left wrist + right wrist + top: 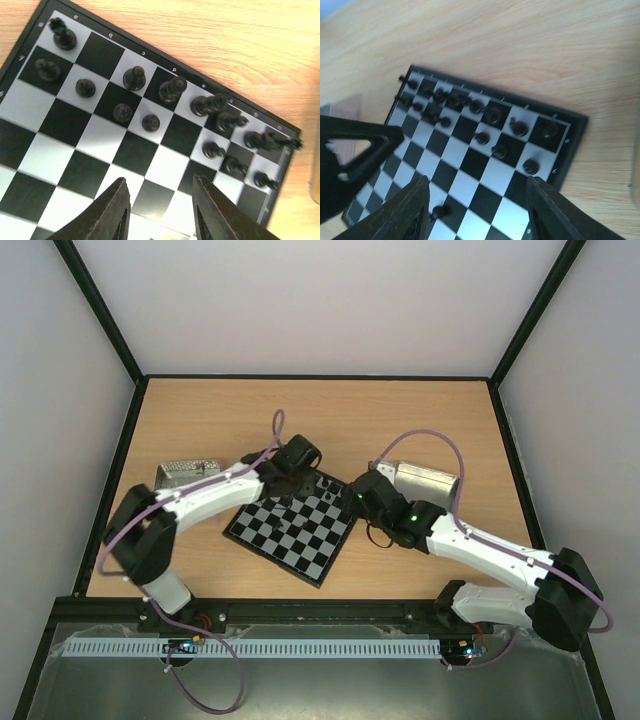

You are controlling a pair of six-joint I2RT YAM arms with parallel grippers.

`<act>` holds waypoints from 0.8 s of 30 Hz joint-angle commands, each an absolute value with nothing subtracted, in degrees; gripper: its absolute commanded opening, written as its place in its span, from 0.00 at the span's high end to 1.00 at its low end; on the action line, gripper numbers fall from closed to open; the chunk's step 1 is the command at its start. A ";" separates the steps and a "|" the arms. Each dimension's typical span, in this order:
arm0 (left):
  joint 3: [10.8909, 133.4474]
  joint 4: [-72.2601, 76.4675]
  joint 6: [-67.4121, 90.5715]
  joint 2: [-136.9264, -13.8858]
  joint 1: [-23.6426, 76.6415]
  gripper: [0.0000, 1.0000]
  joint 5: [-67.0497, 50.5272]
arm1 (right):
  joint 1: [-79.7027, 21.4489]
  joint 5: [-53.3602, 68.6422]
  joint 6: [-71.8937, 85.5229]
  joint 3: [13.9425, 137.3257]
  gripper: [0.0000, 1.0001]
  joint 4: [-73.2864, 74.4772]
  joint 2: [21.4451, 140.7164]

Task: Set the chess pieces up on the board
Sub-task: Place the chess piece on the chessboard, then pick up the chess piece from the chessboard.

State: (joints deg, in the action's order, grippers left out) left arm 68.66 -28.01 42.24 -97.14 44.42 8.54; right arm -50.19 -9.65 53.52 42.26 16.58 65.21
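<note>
The board (pixel 300 550) lies turned at an angle in the middle of the table. Several tiny black chess pieces (pixel 325 486) stand along its far edge; in the left wrist view they (pixel 134 78) fill roughly two rows, some leaning. My left gripper (pixel 161 189) is open and empty above bare squares of the board (pixel 65 125), just in front of those rows. My right gripper (pixel 477 186) is open and empty over the board's (pixel 492 170) right part. A lone piece (pixel 438 212) stands on a square close to its left finger (pixel 412 205). In the top view both grippers, left (pixel 292 487) and right (pixel 352 498), hover at the board's far side.
A metal tray (pixel 188 473) sits left of the board and another (pixel 425 480) right of it, behind the right arm. The left arm's dark finger (pixel 355 150) reaches into the right wrist view from the left. Wooden tabletop (pixel 330 420) lies beyond the board.
</note>
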 commanded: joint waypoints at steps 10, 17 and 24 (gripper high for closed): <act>46.66 -22.04 50.38 -69.64 43.63 0.54 13.36 | -59.52 0.68 47.61 50.88 0.47 14.96 86.12; 40.84 -20.72 51.73 -62.63 41.84 0.51 11.85 | -60.82 0.59 48.20 56.53 0.57 16.71 94.31; 38.70 -18.96 51.91 -61.27 41.22 0.51 8.81 | -60.91 -1.52 49.17 59.68 0.65 19.63 98.62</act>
State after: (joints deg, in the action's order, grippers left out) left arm 39.92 -20.88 51.09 -62.11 41.54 10.28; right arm -60.51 0.78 48.60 57.63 15.99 96.79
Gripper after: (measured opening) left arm 0.491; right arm 0.374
